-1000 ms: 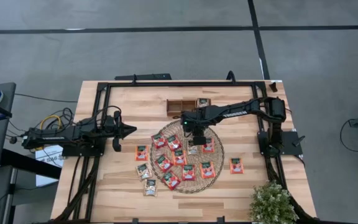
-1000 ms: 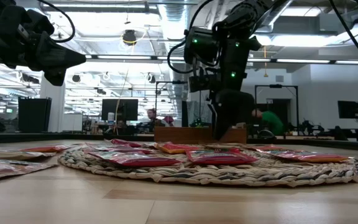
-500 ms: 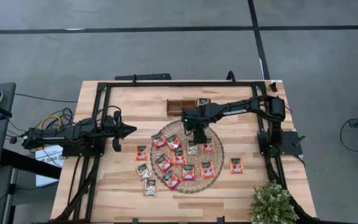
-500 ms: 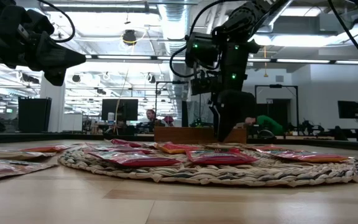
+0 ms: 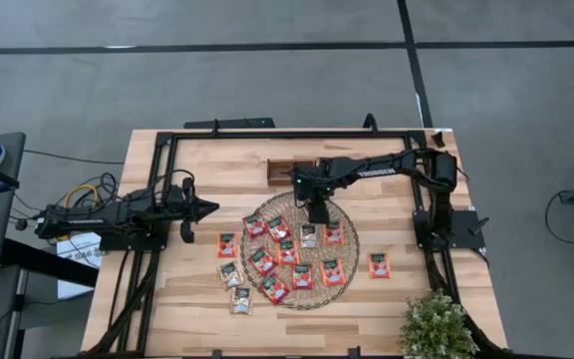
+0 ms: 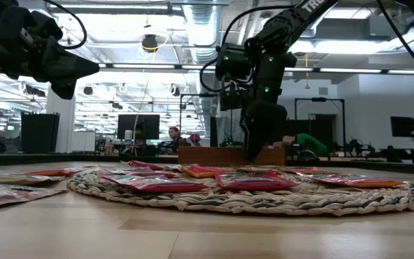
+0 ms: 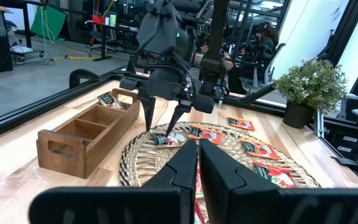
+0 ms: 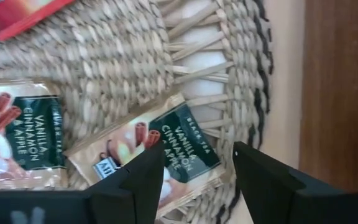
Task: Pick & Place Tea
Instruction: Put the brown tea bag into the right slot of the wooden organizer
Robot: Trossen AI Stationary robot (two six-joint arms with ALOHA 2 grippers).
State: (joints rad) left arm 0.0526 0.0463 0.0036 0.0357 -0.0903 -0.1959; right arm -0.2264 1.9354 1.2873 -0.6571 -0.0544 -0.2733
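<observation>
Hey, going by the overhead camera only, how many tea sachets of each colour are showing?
Red-orange tea sachets: 10
Pale white-green tea sachets: 3
Total: 13; the right arm may cover others.

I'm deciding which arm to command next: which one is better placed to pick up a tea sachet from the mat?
Probably the right: the right gripper hangs open directly above a pale sachet on the woven mat. The left gripper waits shut, off the mat's edge.
</observation>
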